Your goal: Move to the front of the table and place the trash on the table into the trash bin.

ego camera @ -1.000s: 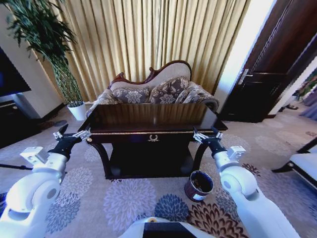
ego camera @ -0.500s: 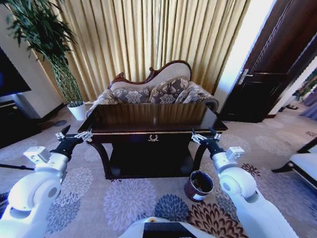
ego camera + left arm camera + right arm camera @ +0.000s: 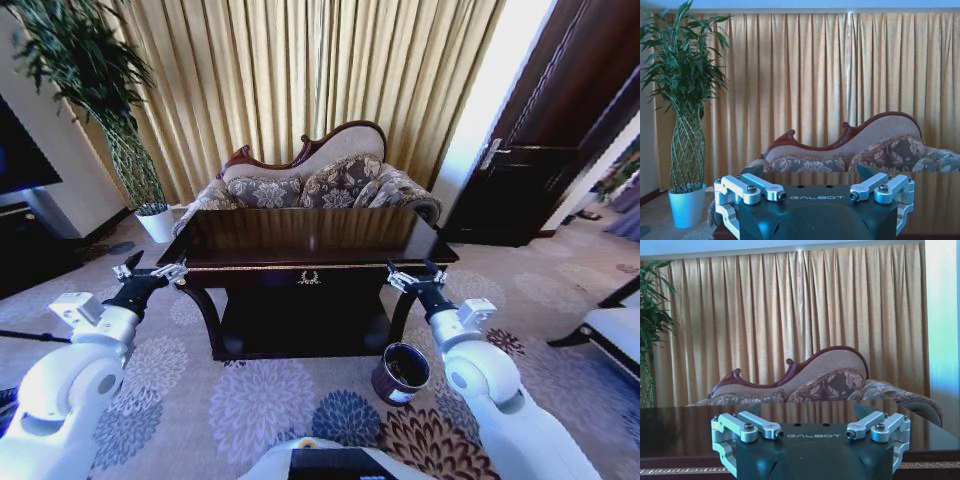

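The left gripper [image 3: 150, 271] is hovering just off the left front corner of the table [image 3: 310, 262], level with its gold-trimmed front edge. Its fingers [image 3: 747, 188] are standing wide apart and gripping nothing; the left wrist view is looking straight across the glossy tabletop toward the sofa [image 3: 850, 152] and the curtain [image 3: 805, 80].

Moving right, the tabletop is reflecting the curtain, and no bottle, wrapper or scrap can be made out on it, so which way the trash lies from either set of fingers cannot be told. The table's long axis is running left to right across the robot's front, with one arm facing each end.

The right gripper [image 3: 417, 279] is hovering off the right front corner, its fingers [image 3: 755, 426] likewise spread wide and empty, pointing over the front edge.

The trash bin [image 3: 401, 373] is standing on the carpet [image 3: 250, 400] beside the table's right front leg, below and just short of the right gripper, so the right arm is judged the nearer for a drop. Open carpet is lying at both ends, while the sofa is closing off the far edge.
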You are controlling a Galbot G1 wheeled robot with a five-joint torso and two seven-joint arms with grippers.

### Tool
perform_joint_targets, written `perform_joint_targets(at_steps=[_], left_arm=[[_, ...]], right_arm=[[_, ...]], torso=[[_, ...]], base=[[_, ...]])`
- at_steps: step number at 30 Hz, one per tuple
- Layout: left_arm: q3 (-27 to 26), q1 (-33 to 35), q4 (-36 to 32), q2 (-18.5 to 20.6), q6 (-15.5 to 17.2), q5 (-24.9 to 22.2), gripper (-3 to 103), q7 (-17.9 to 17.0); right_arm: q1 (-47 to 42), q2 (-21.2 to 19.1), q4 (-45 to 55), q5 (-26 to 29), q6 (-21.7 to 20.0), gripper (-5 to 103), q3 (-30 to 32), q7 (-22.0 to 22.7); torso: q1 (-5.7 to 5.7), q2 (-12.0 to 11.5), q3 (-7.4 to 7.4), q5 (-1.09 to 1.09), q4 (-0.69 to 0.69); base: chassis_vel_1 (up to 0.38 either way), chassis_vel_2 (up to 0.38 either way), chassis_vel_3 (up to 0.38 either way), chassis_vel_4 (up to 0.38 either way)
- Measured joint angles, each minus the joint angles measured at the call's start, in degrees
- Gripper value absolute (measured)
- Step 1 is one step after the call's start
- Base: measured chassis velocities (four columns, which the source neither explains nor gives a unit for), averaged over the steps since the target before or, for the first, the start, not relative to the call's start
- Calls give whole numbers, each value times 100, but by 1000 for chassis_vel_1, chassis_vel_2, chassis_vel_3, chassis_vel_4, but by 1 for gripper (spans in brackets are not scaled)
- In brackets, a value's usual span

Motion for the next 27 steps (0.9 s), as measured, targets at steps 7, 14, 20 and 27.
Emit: perform_joint_targets(at_steps=[7,14,20,27], left_arm=[[-7,12,0,1,-10,-4,100,0],[-7,-4,-3,26,-14,-11,100,0],[-8,-4,-5,47,-16,-17,100,0],[-30,-7,-5,72,-20,-71,100,-6]], right_arm=[[-67,28,10,-68,87,100,-1,4],[-128,46,10,-124,124,100,21,4],[-147,46,20,-129,129,100,40,5],[-146,54,21,-139,133,100,35,5]], torso=[[0,0,0,0,0],[-2,1,-1,0,0],[-2,1,-1,-1,0],[0,0,0,1,-2]], base=[[147,-154,-140,146],[191,-203,-193,198],[169,-181,-189,171],[198,-178,-181,172]])
